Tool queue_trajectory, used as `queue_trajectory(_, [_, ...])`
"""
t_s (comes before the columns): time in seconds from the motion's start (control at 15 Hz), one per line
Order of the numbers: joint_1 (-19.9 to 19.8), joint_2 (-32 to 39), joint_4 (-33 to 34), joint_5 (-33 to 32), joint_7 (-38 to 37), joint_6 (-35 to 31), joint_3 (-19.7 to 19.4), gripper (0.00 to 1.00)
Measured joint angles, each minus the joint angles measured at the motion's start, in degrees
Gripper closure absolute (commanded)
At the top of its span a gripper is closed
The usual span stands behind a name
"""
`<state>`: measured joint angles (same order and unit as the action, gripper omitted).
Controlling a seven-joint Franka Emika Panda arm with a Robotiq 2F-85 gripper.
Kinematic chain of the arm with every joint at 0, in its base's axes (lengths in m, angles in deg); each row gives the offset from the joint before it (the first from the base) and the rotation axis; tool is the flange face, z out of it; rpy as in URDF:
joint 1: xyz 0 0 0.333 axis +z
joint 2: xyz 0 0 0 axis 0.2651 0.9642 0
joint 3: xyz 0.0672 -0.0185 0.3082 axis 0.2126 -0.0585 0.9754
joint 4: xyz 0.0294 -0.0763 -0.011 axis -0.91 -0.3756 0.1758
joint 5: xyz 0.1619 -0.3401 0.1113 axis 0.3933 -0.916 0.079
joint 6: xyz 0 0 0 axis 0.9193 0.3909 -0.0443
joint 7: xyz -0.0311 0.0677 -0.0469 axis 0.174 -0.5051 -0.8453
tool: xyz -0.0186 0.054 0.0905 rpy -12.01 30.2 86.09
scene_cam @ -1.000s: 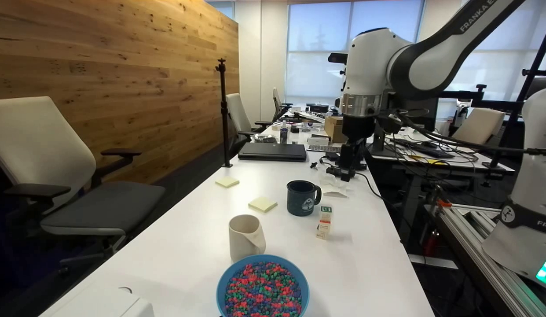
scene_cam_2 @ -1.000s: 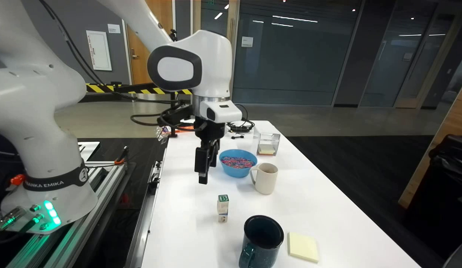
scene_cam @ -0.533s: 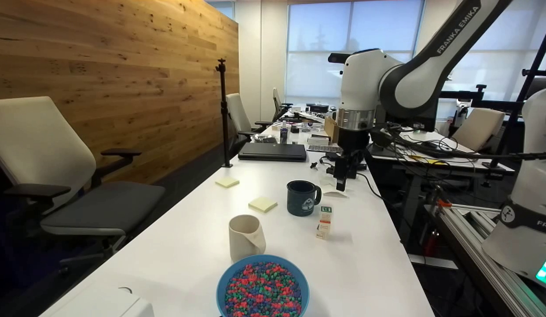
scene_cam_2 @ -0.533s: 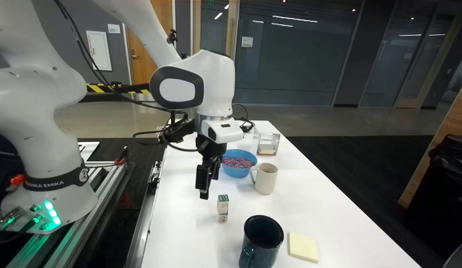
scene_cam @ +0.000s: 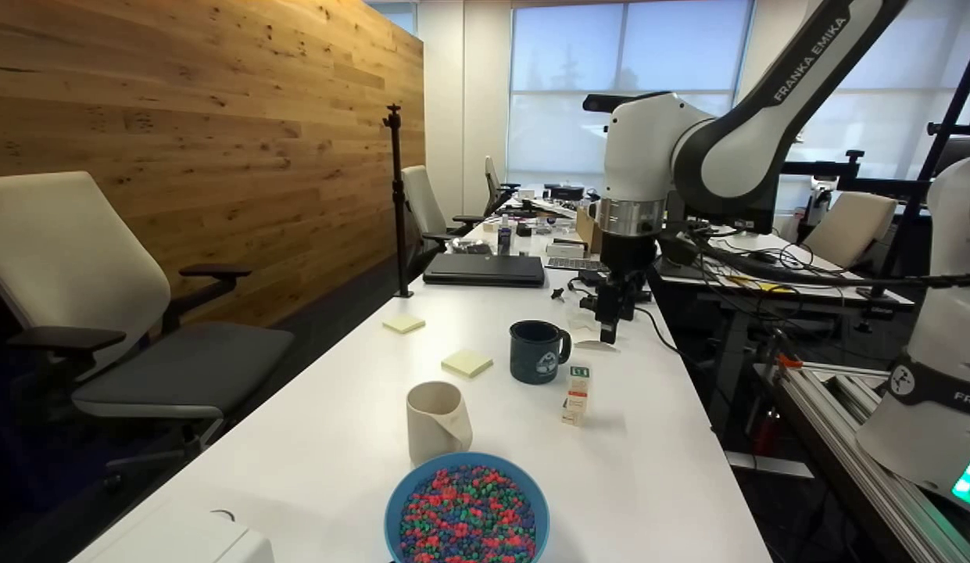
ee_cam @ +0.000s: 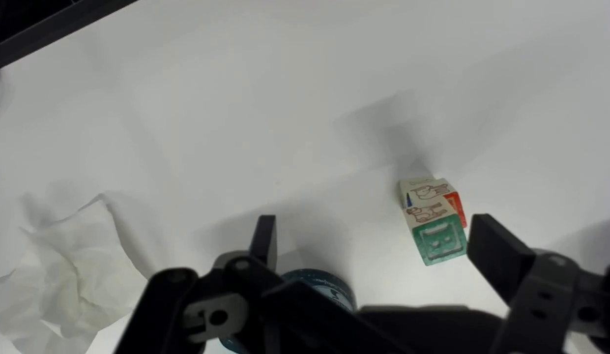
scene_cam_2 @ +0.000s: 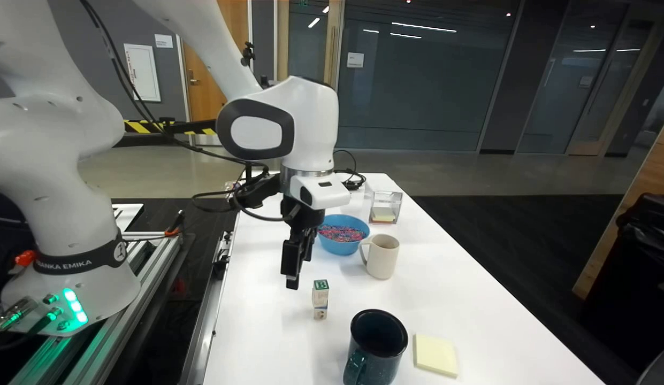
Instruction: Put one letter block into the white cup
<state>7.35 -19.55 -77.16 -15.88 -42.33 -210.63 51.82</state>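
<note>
Claw [ee_cam: 372,233] sits lower than a second ago | fingers [ee_cam: 501,255] wide apart, gripping nothing | letter-block stack [ee_cam: 435,219] stands upright on worktop [ee_cam: 236,123] | off-centre in wrist view, toward its right-hand finger

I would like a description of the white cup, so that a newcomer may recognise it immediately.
On the long white table, look for the blue bowl of small coloured pieces. Close beside it stands the white cup, upright. Its plain cream surface distinguishes it from the dark mug, which bears a pale printed picture.
</note>
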Motion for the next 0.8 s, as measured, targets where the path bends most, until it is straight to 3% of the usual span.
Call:
queue_trajectory(0.27, [0.15,1.17,0.28,-1.06,4.5,-1.44,0.0,0.0])
queue_trajectory(0.8, [1.98,9.75,3.0,-3.59,10.69,-13.08,0.0,0.0])
